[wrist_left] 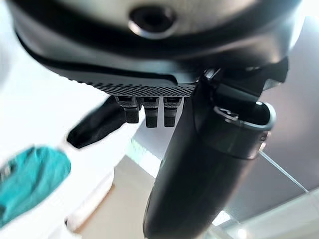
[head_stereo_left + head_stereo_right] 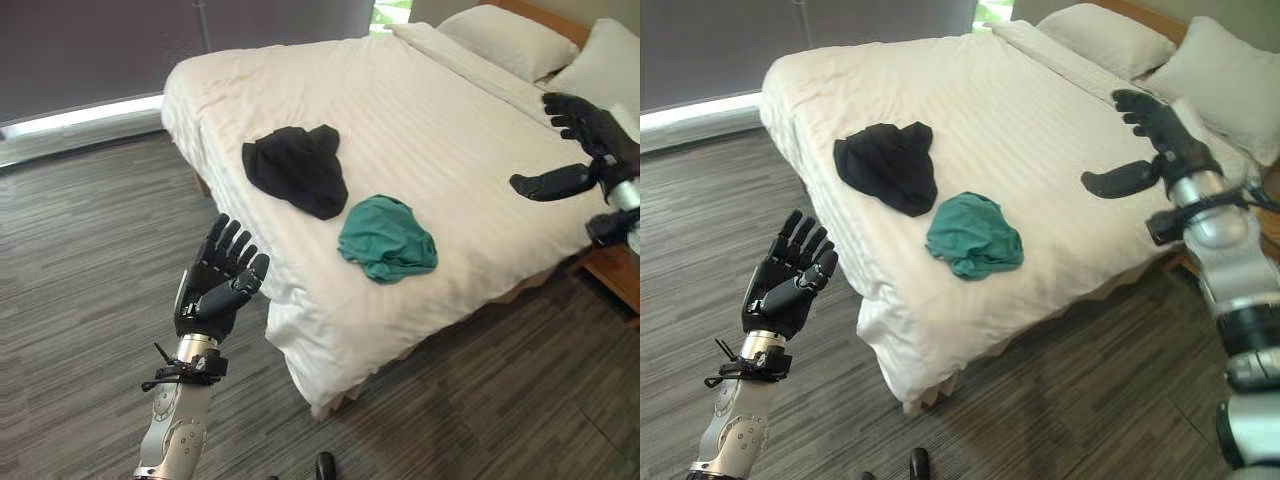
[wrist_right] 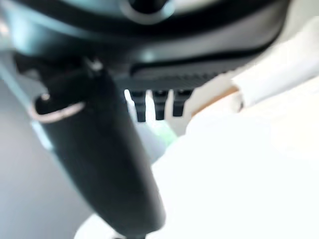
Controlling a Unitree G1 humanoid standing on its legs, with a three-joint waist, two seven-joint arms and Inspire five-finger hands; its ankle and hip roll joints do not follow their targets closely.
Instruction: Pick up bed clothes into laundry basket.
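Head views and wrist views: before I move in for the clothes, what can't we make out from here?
- Laundry basket: not seen on the floor or bed.
- Black garment and teal garment: crumpled, so their type is unclear; blurred past the left hand in its wrist view.
- Right hand: its wrist view is blurred, bedding indistinct.
- Bed's far side: cut off.

Before you, a white bed (image 2: 430, 110), black garment (image 2: 297, 168) beside a green one (image 2: 386, 238), your left hand (image 2: 215, 285) raised, fingers straight, right hand (image 2: 580, 150) spread above the bed.
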